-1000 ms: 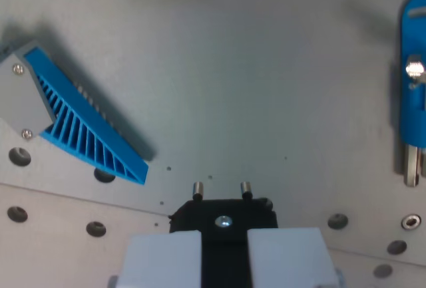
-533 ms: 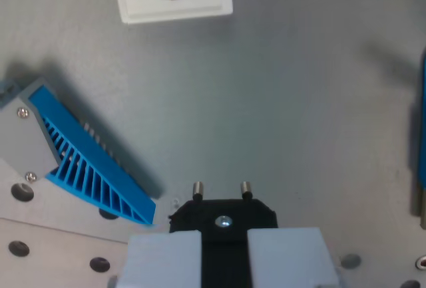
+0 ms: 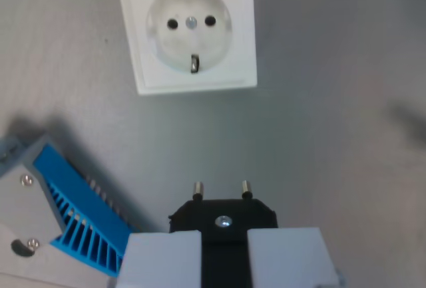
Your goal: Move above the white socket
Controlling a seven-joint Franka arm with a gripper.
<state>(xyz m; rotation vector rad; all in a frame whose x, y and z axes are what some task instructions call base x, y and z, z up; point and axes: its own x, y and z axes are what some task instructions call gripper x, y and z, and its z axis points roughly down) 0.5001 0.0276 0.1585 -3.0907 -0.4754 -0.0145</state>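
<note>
Legible text, labels, brands, numbers, signs: none.

- White square plastic wall socket (image 3: 188, 30), far side of the grey tabletop (image 3: 333, 135): face plain, no marking readable.
- Black plastic two-pin plug (image 3: 223, 216), near edge, between the pale grey fingers of the tool (image 3: 224, 258): no print visible.
- Blue ribbed plastic wedge on a grey plate (image 3: 73, 225), near left: no lettering.

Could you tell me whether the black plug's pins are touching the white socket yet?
Apart. In the wrist view, bare grey surface separates the black plug, held in the pincer, from the white socket.
</note>
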